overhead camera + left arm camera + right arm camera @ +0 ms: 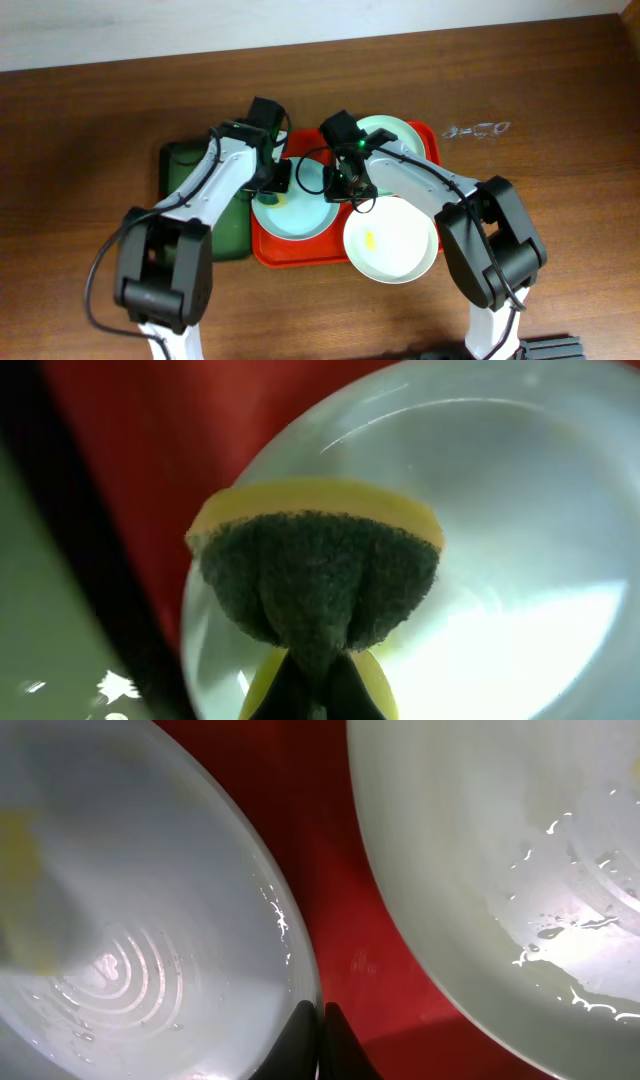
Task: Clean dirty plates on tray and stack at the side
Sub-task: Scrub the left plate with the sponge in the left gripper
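Observation:
The red tray (pixel 268 250) holds three dirty plates. My left gripper (pixel 279 181) is shut on a yellow and green sponge (pixel 315 575), whose green face sits over the mint plate (pixel 300 212) at the tray's left. In the left wrist view that plate (pixel 510 510) fills the right side. My right gripper (pixel 321 1012) is shut on the mint plate's right rim (pixel 300 970), with the red tray (pixel 340 850) beside it. A second plate (pixel 392 132) lies at the back right. The third plate (pixel 390 240), with a yellow smear, overhangs the tray's front right.
A dark green tray (pixel 190 165) lies left of the red tray, under my left arm. Small clear shiny specks (pixel 478 129) lie on the wooden table at the back right. Both arms reach in over the red tray.

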You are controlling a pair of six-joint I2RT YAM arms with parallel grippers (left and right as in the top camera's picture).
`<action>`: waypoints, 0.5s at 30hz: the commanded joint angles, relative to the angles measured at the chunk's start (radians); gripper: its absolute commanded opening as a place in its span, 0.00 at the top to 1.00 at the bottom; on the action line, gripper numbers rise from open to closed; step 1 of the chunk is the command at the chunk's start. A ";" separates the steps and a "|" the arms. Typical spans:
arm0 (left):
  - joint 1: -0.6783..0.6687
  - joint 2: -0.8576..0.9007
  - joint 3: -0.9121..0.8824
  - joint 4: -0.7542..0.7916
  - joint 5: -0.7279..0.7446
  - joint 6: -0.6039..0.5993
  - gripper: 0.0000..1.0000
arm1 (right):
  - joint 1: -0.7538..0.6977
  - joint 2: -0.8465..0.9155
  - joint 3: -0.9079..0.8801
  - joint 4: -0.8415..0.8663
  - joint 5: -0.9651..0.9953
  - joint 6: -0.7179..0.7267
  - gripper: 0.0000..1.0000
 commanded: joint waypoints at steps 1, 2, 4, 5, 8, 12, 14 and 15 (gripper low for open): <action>-0.003 0.079 0.014 0.015 0.083 -0.010 1.00 | -0.003 0.003 0.002 -0.003 -0.002 0.000 0.96; -0.003 0.100 0.014 0.017 0.112 -0.010 1.00 | -0.003 0.003 0.002 -0.003 -0.002 0.000 0.96; -0.003 0.138 0.014 0.014 0.177 -0.009 1.00 | -0.003 0.003 0.002 -0.003 -0.002 0.001 0.96; -0.002 0.150 0.014 0.008 0.236 -0.003 1.00 | -0.003 0.003 0.002 -0.003 -0.002 0.001 0.96; -0.001 0.129 0.030 0.005 0.392 0.043 1.00 | -0.003 0.003 0.002 -0.003 -0.002 0.000 0.96; 0.017 0.032 0.098 -0.023 0.399 0.043 1.00 | -0.003 0.003 0.002 -0.003 -0.002 0.001 0.96; 0.026 -0.035 0.113 -0.027 0.296 0.018 1.00 | -0.003 0.003 0.002 -0.003 -0.002 0.001 0.96; 0.025 -0.052 0.113 -0.038 0.221 0.005 1.00 | -0.003 0.003 0.002 -0.003 -0.002 0.001 0.96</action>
